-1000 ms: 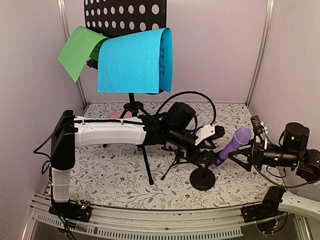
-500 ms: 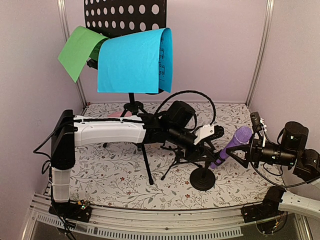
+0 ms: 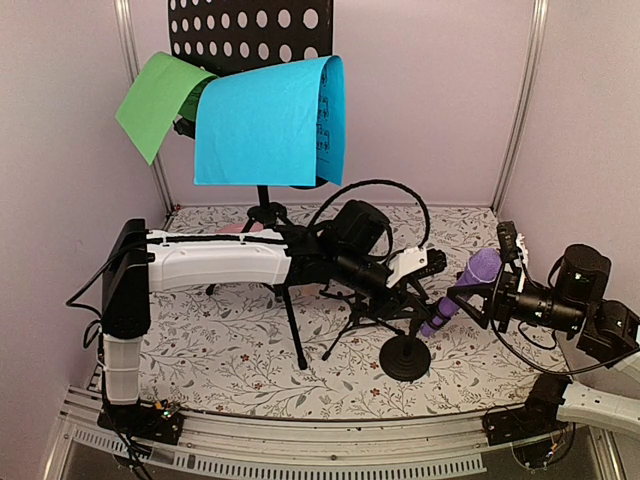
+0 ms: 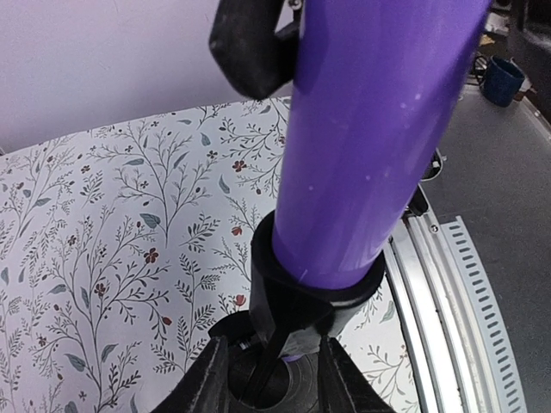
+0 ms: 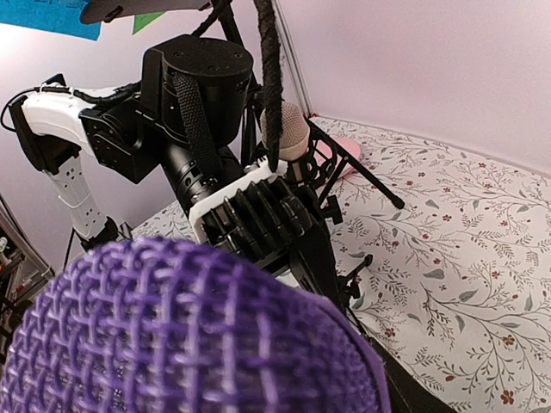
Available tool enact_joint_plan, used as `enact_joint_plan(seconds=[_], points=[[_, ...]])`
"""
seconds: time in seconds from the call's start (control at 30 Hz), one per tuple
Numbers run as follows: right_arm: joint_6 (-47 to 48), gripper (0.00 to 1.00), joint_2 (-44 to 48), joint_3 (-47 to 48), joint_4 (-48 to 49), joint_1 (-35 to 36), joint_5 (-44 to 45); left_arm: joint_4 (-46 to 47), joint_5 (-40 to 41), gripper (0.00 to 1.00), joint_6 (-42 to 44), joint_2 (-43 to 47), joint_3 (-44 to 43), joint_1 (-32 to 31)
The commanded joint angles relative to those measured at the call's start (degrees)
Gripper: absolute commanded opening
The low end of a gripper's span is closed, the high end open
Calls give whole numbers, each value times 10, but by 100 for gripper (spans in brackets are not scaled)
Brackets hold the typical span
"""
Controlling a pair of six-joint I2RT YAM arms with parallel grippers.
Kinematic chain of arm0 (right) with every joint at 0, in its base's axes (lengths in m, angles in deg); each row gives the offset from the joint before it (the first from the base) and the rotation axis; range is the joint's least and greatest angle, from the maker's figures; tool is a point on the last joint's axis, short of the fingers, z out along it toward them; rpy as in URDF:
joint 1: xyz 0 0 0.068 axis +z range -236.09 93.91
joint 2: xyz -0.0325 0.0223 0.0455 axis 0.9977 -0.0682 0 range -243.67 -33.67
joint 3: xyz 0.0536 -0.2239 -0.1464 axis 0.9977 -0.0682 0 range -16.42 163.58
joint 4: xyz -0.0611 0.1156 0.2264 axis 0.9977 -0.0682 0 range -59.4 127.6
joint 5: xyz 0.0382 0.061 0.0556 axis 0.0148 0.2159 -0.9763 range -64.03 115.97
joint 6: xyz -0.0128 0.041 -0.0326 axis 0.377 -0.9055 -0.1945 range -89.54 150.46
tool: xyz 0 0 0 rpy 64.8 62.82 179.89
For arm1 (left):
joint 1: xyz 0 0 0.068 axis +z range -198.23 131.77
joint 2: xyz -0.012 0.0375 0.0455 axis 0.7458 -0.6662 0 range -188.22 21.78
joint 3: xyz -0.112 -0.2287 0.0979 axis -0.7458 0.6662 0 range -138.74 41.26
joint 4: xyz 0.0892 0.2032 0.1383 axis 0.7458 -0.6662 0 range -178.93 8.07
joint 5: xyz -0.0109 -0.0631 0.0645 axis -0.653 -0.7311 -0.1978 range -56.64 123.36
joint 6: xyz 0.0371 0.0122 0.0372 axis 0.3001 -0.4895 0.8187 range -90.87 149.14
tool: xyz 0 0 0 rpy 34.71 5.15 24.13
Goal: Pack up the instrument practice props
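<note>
Purple microphone (image 5: 189, 335) head hides whether right jaws grip; left jaws straddle its clip (image 4: 314, 288), hold unclear.

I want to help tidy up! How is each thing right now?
music rack: standing on its tripod.
blue paper: draped over the music rack.
green paper: draped over it too.
round-base stand: upright.
purple microphone: tilted, seated in the stand's clip.
beige microphone: head up, holder hidden.
left gripper: at the clip, grip unclear.
right gripper: part open around the purple microphone's handle.
</note>
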Motion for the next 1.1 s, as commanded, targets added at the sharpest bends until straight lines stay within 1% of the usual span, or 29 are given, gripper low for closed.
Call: enact_joint_plan(seconds=[0.0,0.13,0.2,0.27,0.37,0.43,0.6,0.67,0.73,0.83,0.87,0.93,0.97,1.07], points=[[14,54,-2,-22,38,7,11,-17,3,36,-9,2,-2,5],[12,42,4,-28,42,8,10,-17,4,35,-10,5,2,6],[14,33,6,-29,41,8,8,-16,5,35,-11,7,4,6],[14,26,6,-29,39,8,6,-17,5,35,-13,9,5,6],[14,20,7,-26,38,9,3,-18,5,37,-13,12,6,6],[16,20,7,-22,39,9,1,-19,4,40,-12,15,8,6],[37,20,-2,3,36,9,-14,-29,6,57,-9,20,6,6],[53,20,-11,23,28,9,-26,-37,7,63,-7,26,6,6],[71,16,-21,45,15,9,-35,-39,8,67,-2,37,10,7],[109,14,-38,78,-8,9,-40,-30,22,71,-7,50,30,8],[125,14,-43,88,-15,9,-39,-22,22,73,-15,75,38,12],[135,13,-50,107,-25,9,-33,6,13,82,-35,99,56,21],[154,13,-53,114,-28,9,-29,16,7,82,-41,114,63,24],[162,12,-60,133,-30,9,-3,33,-11,83,-54,137,72,30]])
